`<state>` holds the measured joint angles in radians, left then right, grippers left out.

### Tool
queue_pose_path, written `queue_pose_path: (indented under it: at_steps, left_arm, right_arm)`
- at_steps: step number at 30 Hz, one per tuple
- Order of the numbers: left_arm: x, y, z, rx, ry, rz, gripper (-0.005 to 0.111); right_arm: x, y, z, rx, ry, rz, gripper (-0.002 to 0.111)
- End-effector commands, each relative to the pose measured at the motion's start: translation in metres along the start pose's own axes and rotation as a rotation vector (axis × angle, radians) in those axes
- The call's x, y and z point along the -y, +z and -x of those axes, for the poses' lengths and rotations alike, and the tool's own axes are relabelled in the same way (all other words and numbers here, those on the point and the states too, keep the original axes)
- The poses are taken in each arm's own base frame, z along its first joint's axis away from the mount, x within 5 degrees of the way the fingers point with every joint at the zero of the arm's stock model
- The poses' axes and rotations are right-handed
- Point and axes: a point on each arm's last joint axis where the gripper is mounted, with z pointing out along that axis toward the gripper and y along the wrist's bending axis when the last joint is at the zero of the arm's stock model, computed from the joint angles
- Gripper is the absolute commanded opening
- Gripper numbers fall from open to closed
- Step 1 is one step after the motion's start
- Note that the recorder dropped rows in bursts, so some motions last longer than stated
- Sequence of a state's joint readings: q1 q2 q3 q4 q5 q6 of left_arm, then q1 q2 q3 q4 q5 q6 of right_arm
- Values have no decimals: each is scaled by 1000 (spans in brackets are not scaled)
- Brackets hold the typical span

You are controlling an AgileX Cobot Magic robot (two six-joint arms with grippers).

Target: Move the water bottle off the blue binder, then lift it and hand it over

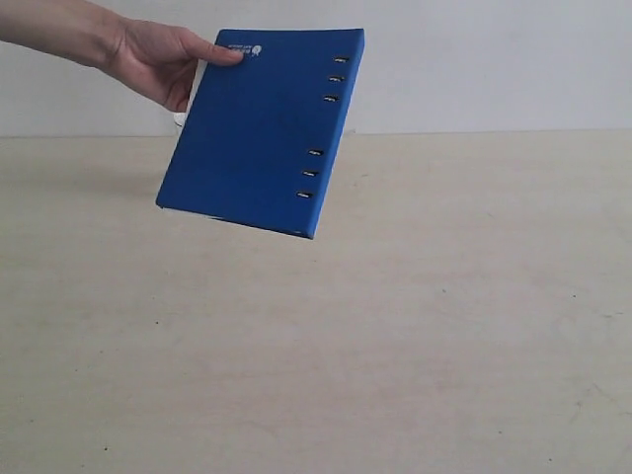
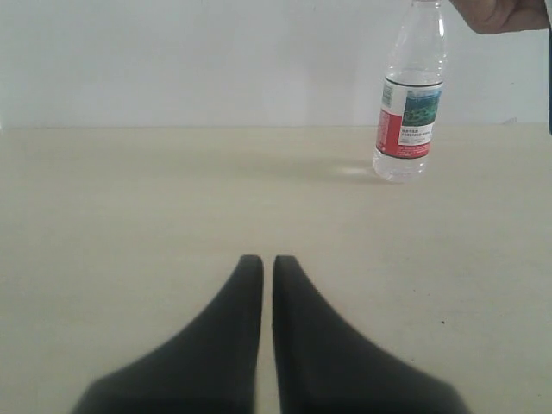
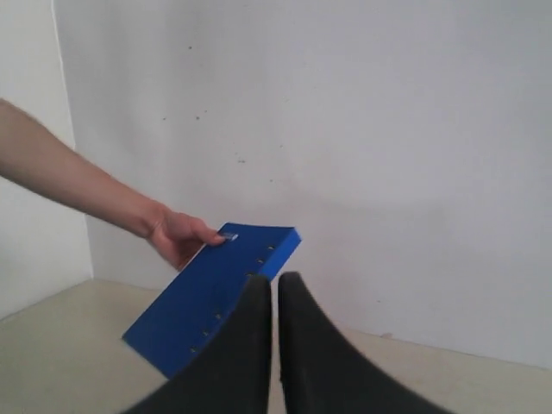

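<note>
A person's hand (image 1: 163,59) holds the blue binder (image 1: 262,128) tilted in the air above the table's far left; the right wrist view shows the blue binder (image 3: 207,297) too. The water bottle (image 2: 411,103) stands upright on the table in the left wrist view, with a hand (image 2: 504,13) at its top; its cap is out of frame. In the exterior view the bottle is hidden. My left gripper (image 2: 268,259) is shut and empty, high over the table, well short of the bottle. My right gripper (image 3: 276,278) is shut and empty, with the binder beyond it.
The pale tabletop (image 1: 395,336) stretches bare across the exterior view. A white wall (image 1: 494,59) stands behind it. The person's forearm (image 3: 69,177) reaches in from the side in the right wrist view.
</note>
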<state>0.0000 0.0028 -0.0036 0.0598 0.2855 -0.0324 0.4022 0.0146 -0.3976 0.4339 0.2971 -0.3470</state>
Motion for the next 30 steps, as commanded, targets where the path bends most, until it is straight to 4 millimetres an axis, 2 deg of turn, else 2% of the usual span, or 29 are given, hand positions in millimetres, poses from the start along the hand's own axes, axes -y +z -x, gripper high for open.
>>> queue_pose_path:
  at_steps: [1,7,11,14,17,20,22,27,30]
  left_arm:
    - [0,0,-1,3,-1,2,4]
    - [0,0,-1,3,-1,2,4]
    - [0,0,-1,3,-1,2,4]
    - [0,0,-1,3,-1,2,4]
    - [0,0,-1,3,-1,2,4]
    - [0,0,-1,3,-1,2,4]
    - [0,0,-1,3,-1,2,4]
    - [0,0,-1,3,-1,2,4]
    - [0,0,-1,3,-1,2,4]
  right_arm:
    - [6,-2,5,66,-41,-143,0]
    - [15,-5,8,97,-118,-353,0]
    - [17,-6,8,83,-202,-407,0]
    - [19,-3,0,67,-254,-421,0]
    - [24,2,-22,43,-259,-439,0]
    - [34,7,-62,-12,-184,-501,0]
    - [38,6,-79,-55,-189,-530,0]
    - [43,5,-107,-144,-217,-537,0]
    - [45,1,-119,-285,-179,-566,0]
